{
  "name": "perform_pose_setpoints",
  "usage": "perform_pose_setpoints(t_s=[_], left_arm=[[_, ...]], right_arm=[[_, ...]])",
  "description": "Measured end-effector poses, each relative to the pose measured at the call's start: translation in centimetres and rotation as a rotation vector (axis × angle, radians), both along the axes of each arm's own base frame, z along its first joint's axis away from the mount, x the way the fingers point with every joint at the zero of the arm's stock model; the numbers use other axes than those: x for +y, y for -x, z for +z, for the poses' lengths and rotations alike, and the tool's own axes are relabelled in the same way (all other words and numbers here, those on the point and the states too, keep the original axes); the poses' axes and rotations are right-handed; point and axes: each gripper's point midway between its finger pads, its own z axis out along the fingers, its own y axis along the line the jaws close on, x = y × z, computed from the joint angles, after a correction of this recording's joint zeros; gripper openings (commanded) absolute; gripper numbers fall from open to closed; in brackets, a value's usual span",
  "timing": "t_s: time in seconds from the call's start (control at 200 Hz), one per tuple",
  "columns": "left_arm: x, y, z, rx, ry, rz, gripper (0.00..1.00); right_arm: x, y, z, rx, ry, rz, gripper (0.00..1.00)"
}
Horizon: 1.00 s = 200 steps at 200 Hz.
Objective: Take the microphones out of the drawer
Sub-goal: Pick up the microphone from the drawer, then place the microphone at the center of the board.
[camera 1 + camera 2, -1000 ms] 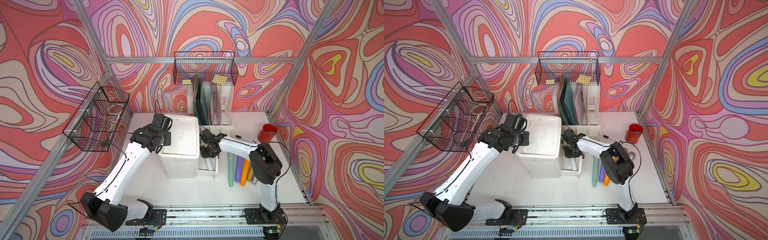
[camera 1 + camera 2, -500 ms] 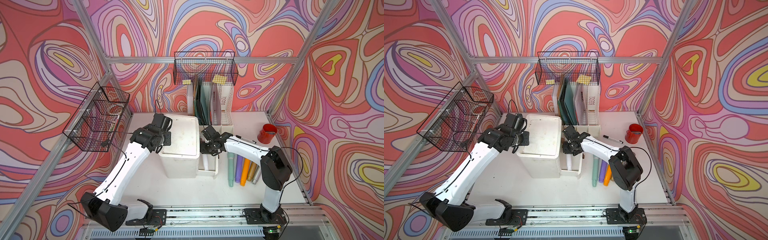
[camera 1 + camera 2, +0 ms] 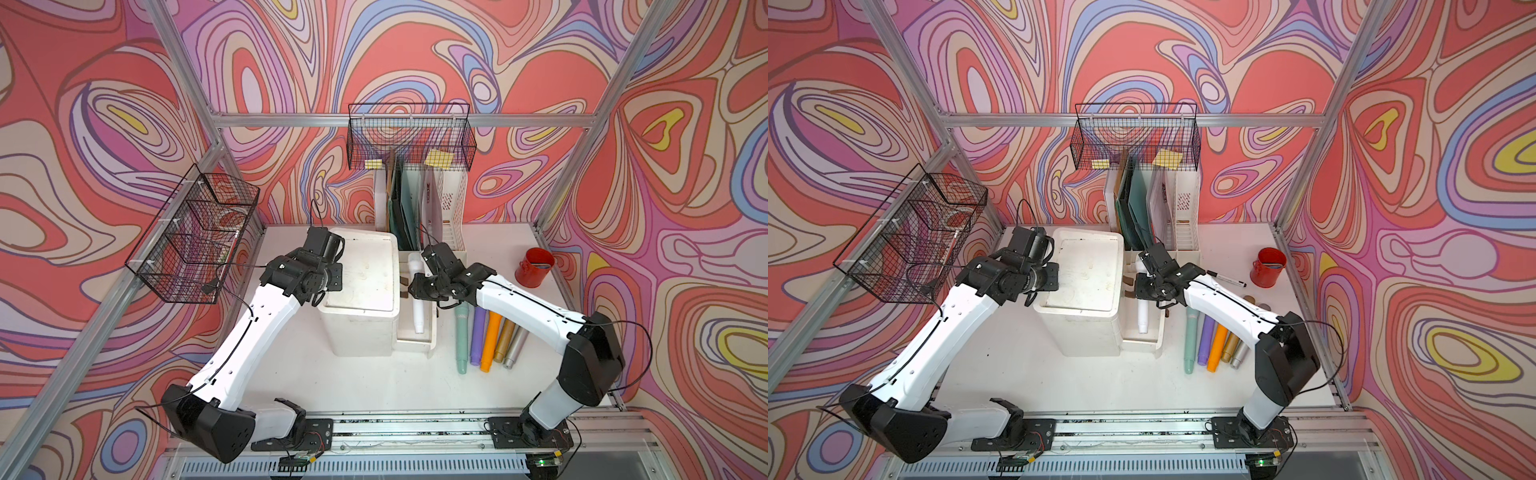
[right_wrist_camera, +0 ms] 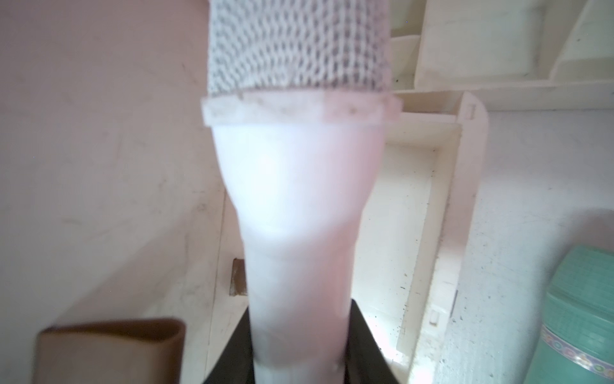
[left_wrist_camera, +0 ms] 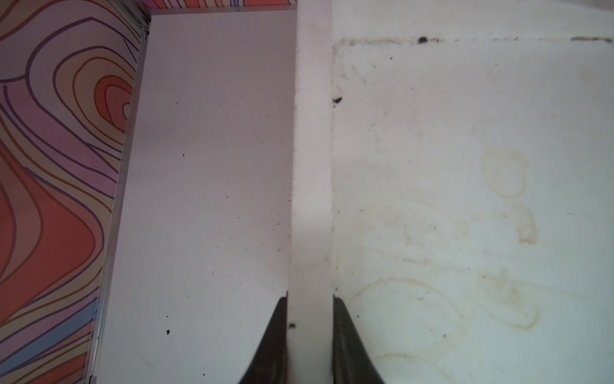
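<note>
White plastic fills the gap between the right jaws. They pinch the smooth handle of the white microphone (image 4: 299, 216) just below where the body flares toward its mesh head, as the right wrist view shows. In both top views this microphone (image 3: 419, 318) (image 3: 1143, 316) lies lengthwise over the open drawer (image 3: 415, 348), head toward the back wall and tail toward the drawer's front. Whether the tail touches the drawer floor I cannot tell. A brown piece (image 4: 109, 349) shows beside the handle, too blurred to name.

The left jaws are pressed onto the raised rim of the white drawer unit (image 5: 310, 166), with one black finger (image 5: 275, 339) on each side of that strip. The unit's stained top lies on one side of the rim and the bare surface (image 5: 216, 166) on the other. In a top view the left arm (image 3: 257, 328) reaches to the unit's edge on the side away from the drawer, and the right arm (image 3: 523, 309) reaches in across the surface.

The drawer stands pulled out on the unit's side toward the right arm. Just beside it five more microphones lie in a row on the surface: green (image 3: 461, 336), purple (image 3: 478, 332), orange (image 3: 490, 343), gold (image 3: 504, 338) and silver (image 3: 515, 349).

Farther back are a red cup (image 3: 535, 270) and, near it, a black marker (image 3: 1227, 279). A white file rack (image 3: 451, 208) with folders stands against the back wall under a wire basket (image 3: 409, 137). A second wire basket (image 3: 191, 241) hangs on the left wall.
</note>
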Motion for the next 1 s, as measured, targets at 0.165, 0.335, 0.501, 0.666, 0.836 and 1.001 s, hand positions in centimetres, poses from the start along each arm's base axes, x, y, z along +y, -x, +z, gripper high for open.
perform_pose_setpoints(t_s=[0.165, 0.335, 0.501, 0.666, 0.836, 1.001], left_arm=[[0.0, 0.0, 0.0, 0.000, 0.001, 0.000, 0.00], [0.0, 0.0, 0.0, 0.000, 0.001, -0.001, 0.00], [0.0, 0.0, 0.0, 0.000, 0.001, -0.001, 0.00], [0.0, 0.0, 0.0, 0.001, 0.001, -0.001, 0.00], [0.0, 0.0, 0.0, 0.000, 0.001, -0.001, 0.00], [0.0, 0.0, 0.0, 0.000, 0.001, -0.001, 0.00]], right_arm=[[-2.6, 0.2, 1.0, -0.035, 0.018, -0.057, 0.00], [-6.2, 1.1, 0.2, -0.026, 0.063, -0.124, 0.00], [-8.3, 2.5, -2.1, 0.027, 0.105, -0.149, 0.00], [-9.0, 4.1, -5.2, 0.099, 0.144, -0.143, 0.00], [-9.4, 4.9, -7.9, 0.162, 0.183, -0.137, 0.00], [-9.4, 5.1, -10.3, 0.213, 0.210, -0.131, 0.00]])
